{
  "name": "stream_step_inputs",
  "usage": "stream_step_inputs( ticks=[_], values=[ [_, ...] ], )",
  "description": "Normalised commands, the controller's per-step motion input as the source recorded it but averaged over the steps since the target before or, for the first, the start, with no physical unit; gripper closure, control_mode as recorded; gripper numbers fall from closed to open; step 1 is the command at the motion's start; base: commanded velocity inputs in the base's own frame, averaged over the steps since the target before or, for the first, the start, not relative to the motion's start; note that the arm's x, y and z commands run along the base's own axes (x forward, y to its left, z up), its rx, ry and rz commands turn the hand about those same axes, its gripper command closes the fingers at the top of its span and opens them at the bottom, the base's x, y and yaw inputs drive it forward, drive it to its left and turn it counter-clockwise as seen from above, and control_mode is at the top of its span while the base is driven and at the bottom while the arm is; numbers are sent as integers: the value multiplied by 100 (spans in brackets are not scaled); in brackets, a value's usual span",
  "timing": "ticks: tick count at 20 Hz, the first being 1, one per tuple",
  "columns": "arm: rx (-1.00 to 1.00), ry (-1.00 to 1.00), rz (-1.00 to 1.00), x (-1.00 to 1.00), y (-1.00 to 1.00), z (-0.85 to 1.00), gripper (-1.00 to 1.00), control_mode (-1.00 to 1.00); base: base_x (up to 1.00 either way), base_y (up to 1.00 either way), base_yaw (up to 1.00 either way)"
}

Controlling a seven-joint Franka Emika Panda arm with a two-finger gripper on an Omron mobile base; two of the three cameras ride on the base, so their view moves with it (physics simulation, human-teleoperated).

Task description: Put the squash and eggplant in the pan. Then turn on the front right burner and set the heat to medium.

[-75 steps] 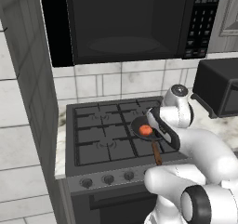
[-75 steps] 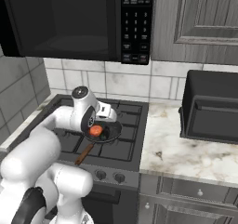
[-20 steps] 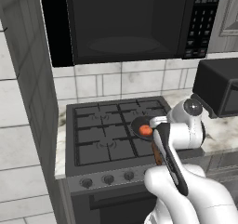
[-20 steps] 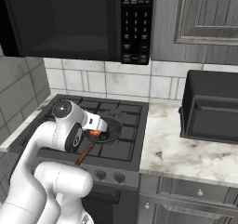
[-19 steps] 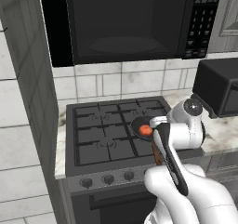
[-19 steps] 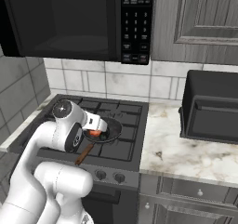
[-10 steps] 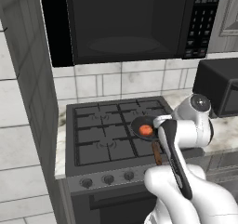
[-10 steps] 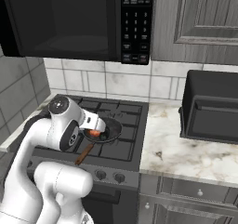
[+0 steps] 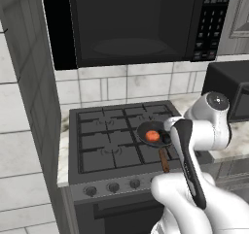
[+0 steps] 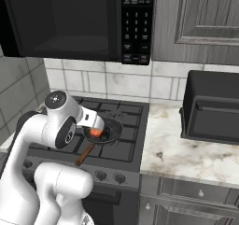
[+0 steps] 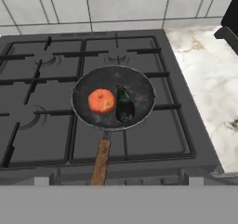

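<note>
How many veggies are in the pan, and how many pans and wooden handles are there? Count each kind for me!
Orange squash: 1
Dark eggplant: 1
Pan: 1
Wooden handle: 1
Total: 4

- The place is a home kitchen, in a rendered scene.
- A black gas stove point(image 9: 121, 136) with cast-iron grates stands between counters, and a row of round knobs point(image 9: 113, 187) is on its front.
- A dark microwave point(image 10: 74, 21) with a keypad hangs over the stove.
- The wall behind has pale square tiles point(image 9: 116, 87).
- A marble-look counter point(image 10: 186, 149) holds a black toaster oven point(image 10: 212, 109).
- Grey panelled cabinets point(image 10: 200, 18) hang above it.
</note>
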Motion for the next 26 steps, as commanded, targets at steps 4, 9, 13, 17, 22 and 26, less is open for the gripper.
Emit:
stream_step_inputs(
  ticks=[4, 9, 13, 17, 22, 26],
  values=[
    [0, 0, 0, 0, 0, 0, -100, -100, 0, 0, 0],
    [0, 0, 0, 0, 0, 0, -100, -100, 0, 0, 0],
    [0, 0, 0, -3, 0, 0, -100, -100, 0, 0, 0],
    [0, 0, 0, -2, 0, 0, -100, 100, -29, 0, 0],
    [0, 0, 0, 0, 0, 0, -100, 100, -72, 0, 0],
    [0, 0, 0, 0, 0, 0, -100, 100, -9, 18, 0]
  ],
)
